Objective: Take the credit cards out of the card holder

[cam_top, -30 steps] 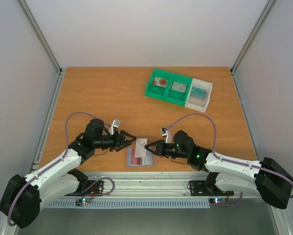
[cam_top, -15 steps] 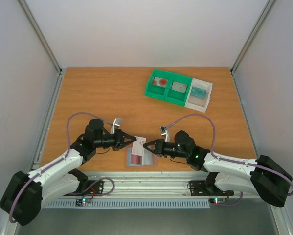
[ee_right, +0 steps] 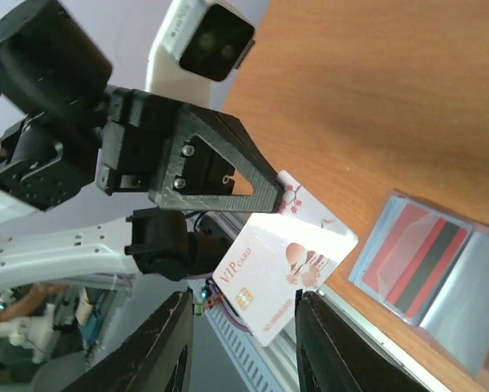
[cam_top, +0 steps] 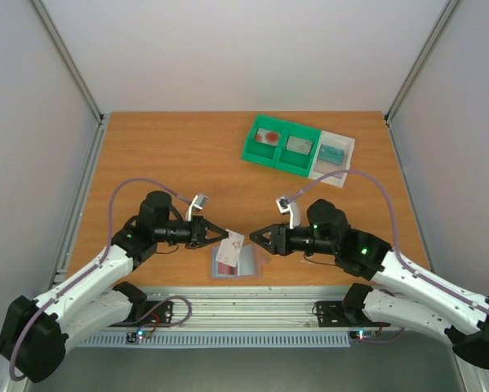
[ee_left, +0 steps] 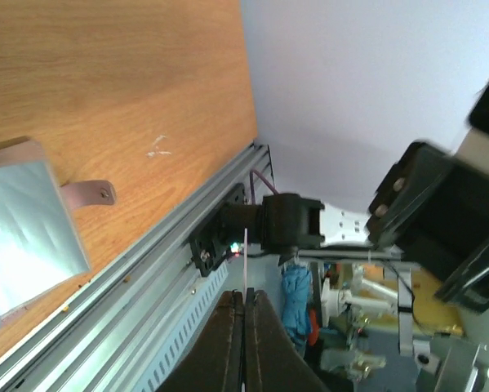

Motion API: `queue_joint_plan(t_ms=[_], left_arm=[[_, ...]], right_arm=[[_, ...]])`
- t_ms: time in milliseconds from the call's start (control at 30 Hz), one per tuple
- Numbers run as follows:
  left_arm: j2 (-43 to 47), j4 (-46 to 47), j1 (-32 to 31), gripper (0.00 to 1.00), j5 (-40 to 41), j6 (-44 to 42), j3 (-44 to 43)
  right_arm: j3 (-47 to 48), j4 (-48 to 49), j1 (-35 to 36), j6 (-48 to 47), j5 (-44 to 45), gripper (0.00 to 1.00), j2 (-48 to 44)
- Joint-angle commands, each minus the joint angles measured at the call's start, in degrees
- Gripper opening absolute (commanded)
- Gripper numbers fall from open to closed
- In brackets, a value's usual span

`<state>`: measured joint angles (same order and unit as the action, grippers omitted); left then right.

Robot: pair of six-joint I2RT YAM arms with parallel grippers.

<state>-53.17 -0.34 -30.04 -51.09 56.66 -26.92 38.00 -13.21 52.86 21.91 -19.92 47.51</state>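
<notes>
Near the front edge of the wooden worktop, the blue-grey card holder lies open and flat, a red striped card showing through the clear pocket of its left panel, while the other panel looks pale and glossy. Just above it, the two arms meet nose to nose. The left pincer is pressed together on the edge of a white card printed with red blossoms and the words "VIP CARD", holding it tilted in the air over the holder's far edge. The left wrist camera shows its own fingers flat against each other with only the card's thin edge between them. Facing it, the right pincer stands spread and grips nothing, its tips just beside the card's free end but apart from it. Well beyond, toward the far right of the worktop, the green and white tray holds a red-blotched card in its left compartment, a greyish card in the middle one and a teal card in the white section on the right.
</notes>
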Motion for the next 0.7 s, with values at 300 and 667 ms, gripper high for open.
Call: queue_joint_plan(t_ms=[300,667], left_arm=[[7.6,-20.2,-4.0,0.00,-8.9,-19.2,-10.3],[8.7,-24.8,-8.2,0.00,-8.4,-24.0,-13.5]], right_arm=[[20.0,-31.2,-0.1,-18.8,-9.3,0.32,3.6],[18.0,-22.8,0.0,-18.3,-21.8,0.32,10.7]])
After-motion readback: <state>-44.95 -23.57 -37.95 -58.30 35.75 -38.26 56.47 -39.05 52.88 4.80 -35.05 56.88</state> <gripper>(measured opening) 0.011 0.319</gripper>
